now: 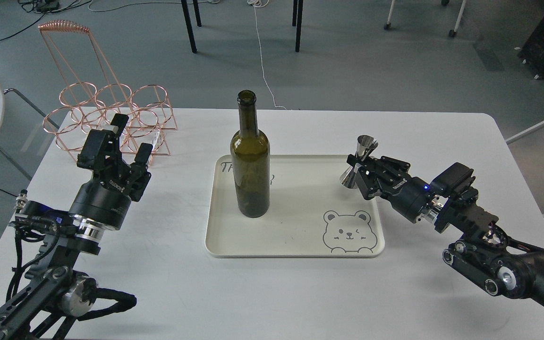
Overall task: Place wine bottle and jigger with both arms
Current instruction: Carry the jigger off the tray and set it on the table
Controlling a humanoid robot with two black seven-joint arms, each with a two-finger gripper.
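Observation:
The dark olive-green wine bottle stands upright on the left part of the cream tray. My right gripper is shut on the steel jigger at its waist and holds it tilted, lifted above the tray's far right corner. My left gripper is open and empty, held above the table at the left, in front of the copper rack and well apart from the bottle.
A copper wire bottle rack stands at the table's back left corner. The tray has a bear drawing at its front right. The white table has bare surface in front of and to the right of the tray.

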